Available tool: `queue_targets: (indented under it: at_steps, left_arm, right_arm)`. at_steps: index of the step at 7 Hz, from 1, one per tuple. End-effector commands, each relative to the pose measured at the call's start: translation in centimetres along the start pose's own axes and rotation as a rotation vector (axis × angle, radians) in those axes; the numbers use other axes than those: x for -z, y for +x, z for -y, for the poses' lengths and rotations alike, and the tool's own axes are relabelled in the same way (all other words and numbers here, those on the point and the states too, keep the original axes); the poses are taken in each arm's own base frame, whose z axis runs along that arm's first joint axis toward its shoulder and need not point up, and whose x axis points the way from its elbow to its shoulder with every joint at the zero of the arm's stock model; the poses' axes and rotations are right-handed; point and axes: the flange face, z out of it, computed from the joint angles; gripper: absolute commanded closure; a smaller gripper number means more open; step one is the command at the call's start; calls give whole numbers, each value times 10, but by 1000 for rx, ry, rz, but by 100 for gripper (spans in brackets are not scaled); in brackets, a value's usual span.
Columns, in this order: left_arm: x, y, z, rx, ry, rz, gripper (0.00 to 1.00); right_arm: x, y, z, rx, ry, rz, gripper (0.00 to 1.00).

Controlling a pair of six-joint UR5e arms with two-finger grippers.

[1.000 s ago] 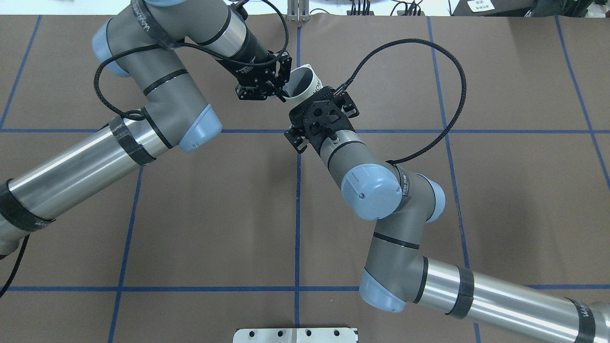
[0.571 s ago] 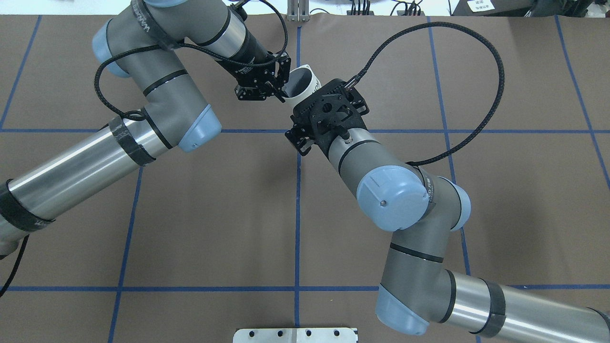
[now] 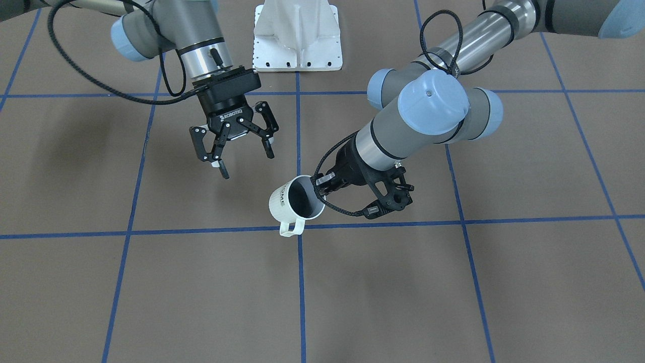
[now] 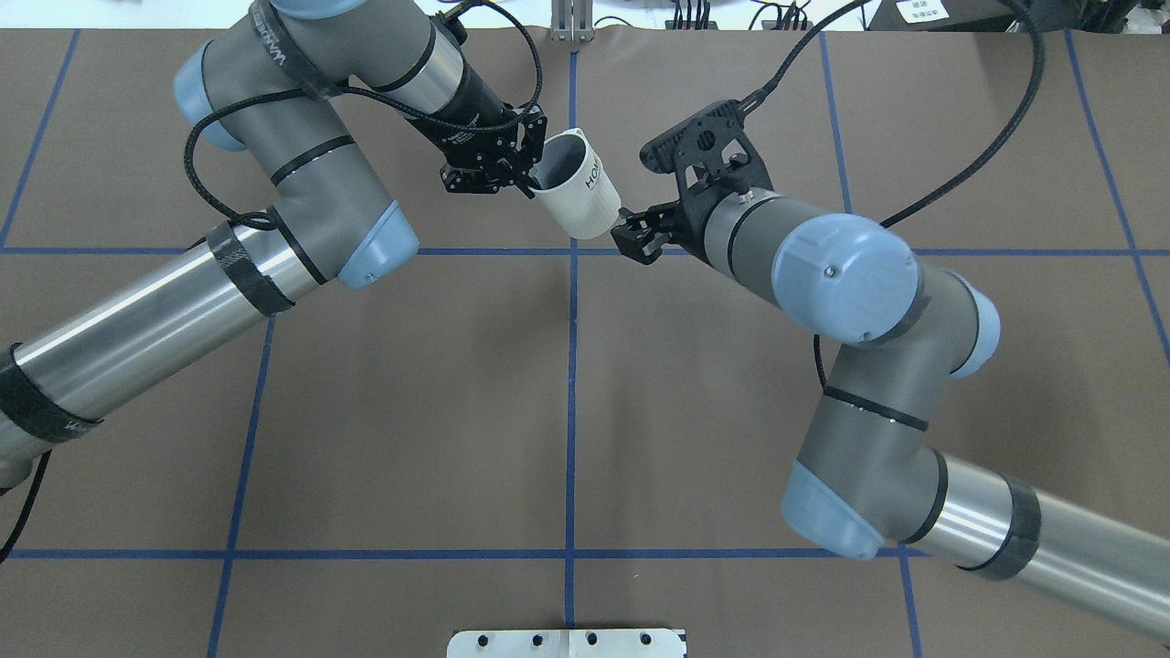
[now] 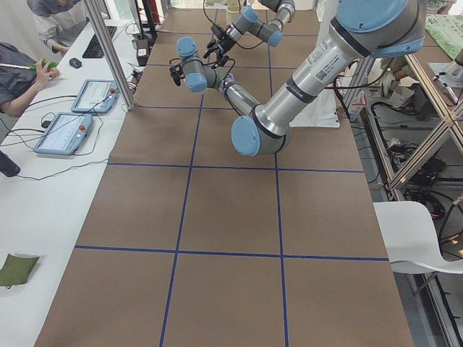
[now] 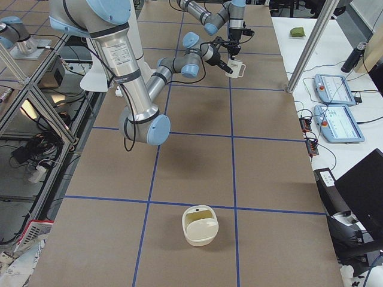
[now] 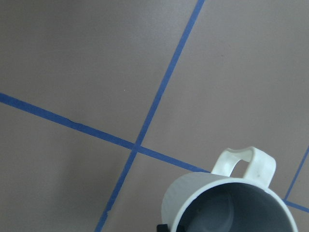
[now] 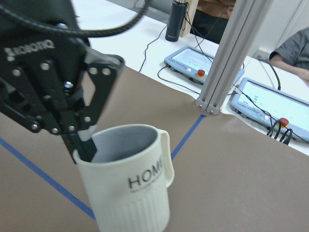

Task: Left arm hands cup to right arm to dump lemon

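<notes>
Above the far middle of the bench (image 4: 411,411), we are holding the off-white "HOME" mug (image 4: 576,196) in the air with our left gripper (image 4: 528,185), which is clamping the rim, one finger (image 8: 86,149) dipping inside the grey interior and the other pressing on the outer wall. That rim pinch is leaving the ribbed body and the loop handle (image 3: 291,228) free; the other arm has already let go of the mug and is backing away. Our right gripper (image 3: 247,164) is facing the mug with its fingers spread wide and nothing between them, and it is touching nothing any more. The mug is tilting well over, mouth partly sideways; we cannot make out the lemon in the cropped wrist view. Far down the bench on the right arm's side a cream container (image 6: 199,225) is sitting, probably the dumping spot.
</notes>
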Motion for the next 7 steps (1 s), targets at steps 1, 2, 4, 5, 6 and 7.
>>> queue_targets:
  at_steps: [1,2,4,5,6,7]
  left_arm:
    - [7,-20,21,5,24,16,100]
    - [23,-28,36,-17,38,12,100]
    - [49,-58,47,-88,63,7,100]
    - [62,-93,50,-137,68,19,100]
    - [79,-137,55,-208,81,34,100]
    - [100,-188,57,-283,96,54,100]
  right_arm:
    - [9,83,22,-99,-249,16,0]
    - [18,129,30,-178,-369,42,0]
    - [34,207,32,-249,-600,3,0]
    - [40,239,18,-250,-651,-37,0]
    - [39,254,0,-259,-675,-53,0]
    - [47,281,-8,-267,-680,-75,0]
